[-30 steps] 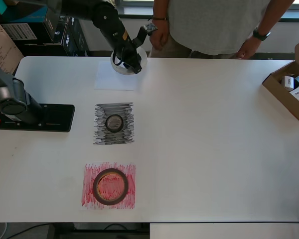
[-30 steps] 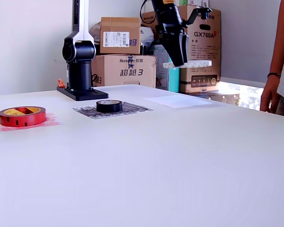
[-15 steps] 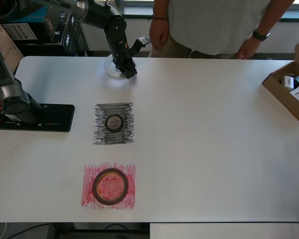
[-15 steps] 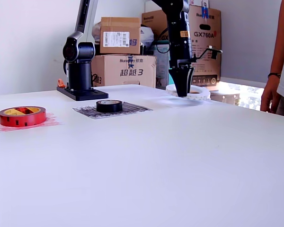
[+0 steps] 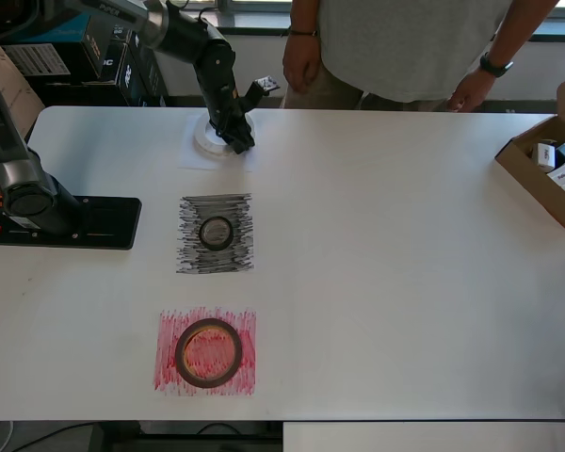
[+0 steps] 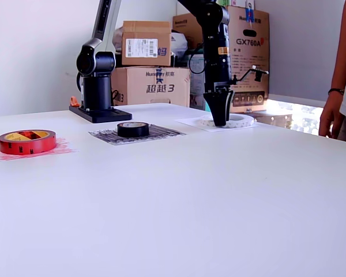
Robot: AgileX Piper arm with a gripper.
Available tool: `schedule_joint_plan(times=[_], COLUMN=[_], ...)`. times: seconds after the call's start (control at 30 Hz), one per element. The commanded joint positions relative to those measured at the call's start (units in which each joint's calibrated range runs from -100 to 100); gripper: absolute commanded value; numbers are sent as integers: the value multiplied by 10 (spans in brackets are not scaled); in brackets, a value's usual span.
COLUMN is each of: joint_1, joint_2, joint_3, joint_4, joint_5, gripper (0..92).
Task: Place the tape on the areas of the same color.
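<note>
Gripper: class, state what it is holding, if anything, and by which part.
The gripper is at the white tape, fingers astride the near rim, the roll resting on the white sheet. Whether it grips cannot be told.

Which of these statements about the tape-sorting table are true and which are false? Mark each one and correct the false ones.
1. The black tape roll lies on the black scribbled patch. True.
2. The red tape roll lies on the bare tabletop beside its patch. False: it lies on the red scribbled patch.
3. The pincer is down at the white tape roll, which rests on a white sheet. True.
4. The white tape roll sits inside the cardboard box. False: it is at the far edge of the table, away from the box.
</note>
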Motion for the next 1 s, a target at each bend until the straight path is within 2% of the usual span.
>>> schedule_joint_plan(times=[0.0,0.17,0.5,0.97], joint_1=[-7,-5,8,1], joint_2=[-3,-10,-111,-114], joint_3=[8,8,12,12], joint_4=[43,45,77,70], joint_5=[-3,-3,-3,-3], gripper=[0,0,0,0])
